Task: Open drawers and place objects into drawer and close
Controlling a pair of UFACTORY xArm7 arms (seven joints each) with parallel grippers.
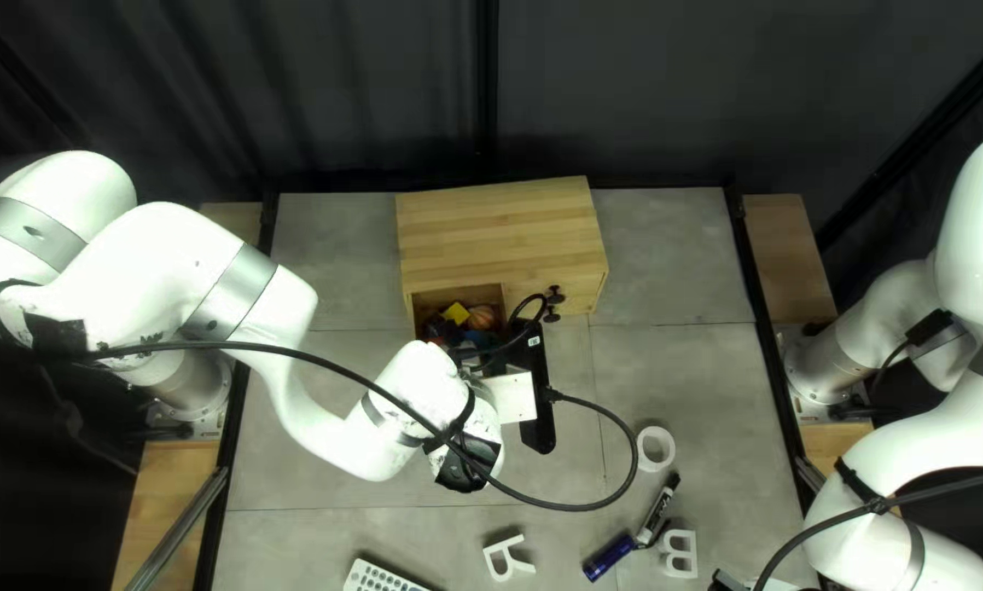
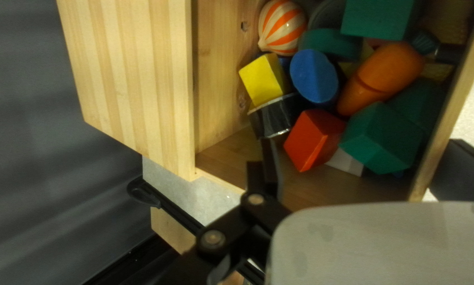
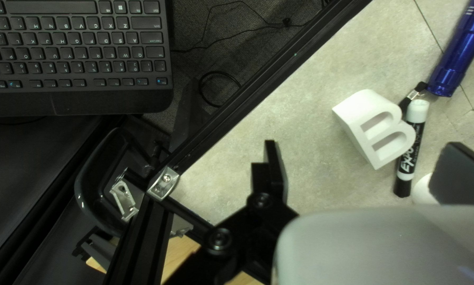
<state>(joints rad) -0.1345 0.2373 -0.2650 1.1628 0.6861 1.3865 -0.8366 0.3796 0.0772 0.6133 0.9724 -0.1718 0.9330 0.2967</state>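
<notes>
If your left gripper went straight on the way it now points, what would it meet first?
Most likely the green block beside the red block, ahead of the left gripper. Depth is unclear, so one finger might catch the drawer wall first.

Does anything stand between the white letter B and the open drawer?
Yes: the marker lies close beside the white letter B, toward the drawer, and my left gripper hangs at the drawer itself.

The wooden drawer (image 2: 451, 115) stands open, holding jumbled coloured blocks (image 2: 382, 138) and an orange toy carrot (image 2: 385, 74)
</notes>
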